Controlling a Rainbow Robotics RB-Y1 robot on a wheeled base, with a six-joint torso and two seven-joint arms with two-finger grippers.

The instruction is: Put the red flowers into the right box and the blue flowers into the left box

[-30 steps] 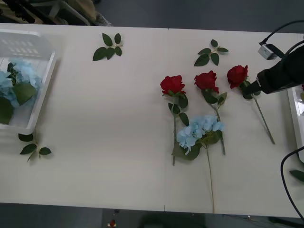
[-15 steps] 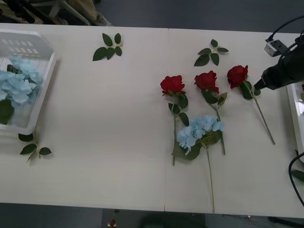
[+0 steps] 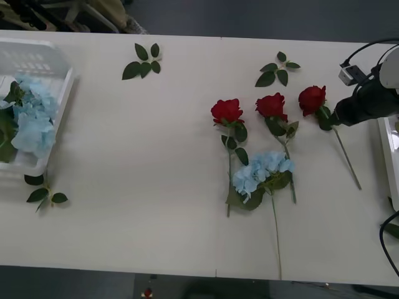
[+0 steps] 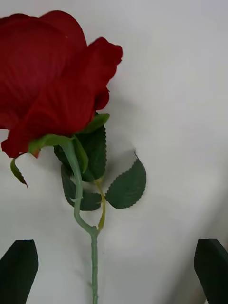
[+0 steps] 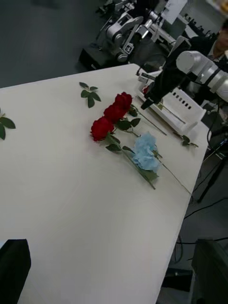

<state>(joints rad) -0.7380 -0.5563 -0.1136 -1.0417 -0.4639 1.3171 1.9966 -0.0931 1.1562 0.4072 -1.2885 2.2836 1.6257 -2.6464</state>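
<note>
Below, a rose stem lies between spread fingers.

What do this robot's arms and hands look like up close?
The right arm is built from rounded white and silver segments ending in a black wrist. A small grey box sits on it, with a black cable looping off. The right hand and left hand each have two flat black fingers.
</note>
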